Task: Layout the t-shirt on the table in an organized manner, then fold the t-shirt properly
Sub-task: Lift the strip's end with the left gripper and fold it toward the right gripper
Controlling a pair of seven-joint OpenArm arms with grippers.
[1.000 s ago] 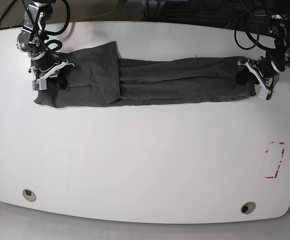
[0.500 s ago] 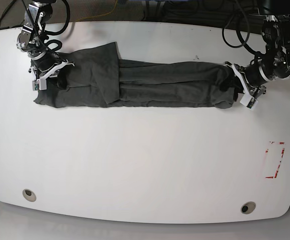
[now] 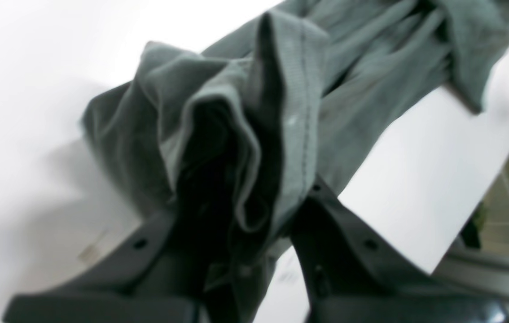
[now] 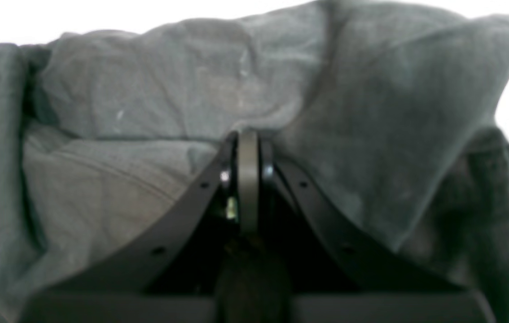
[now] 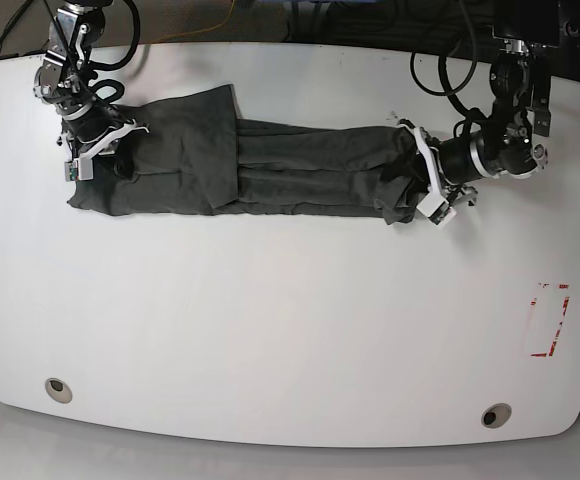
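The dark charcoal-grey soft fabric t-shirt (image 5: 260, 165) lies as a long, wrinkled band along the far edge of the glossy white table (image 5: 290, 320). The left gripper (image 5: 425, 185) pinches its bunched end in closed jaws; the right gripper (image 5: 98, 148) pinches the opposite end.

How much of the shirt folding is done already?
Done: the t-shirt lies as a long narrow band across the table, its sides already folded in. In hand: the left gripper is shut on one end, lifted and bunched, and the right gripper pins the other end. Left: laying that end over to shorten the band, then smoothing wrinkles.
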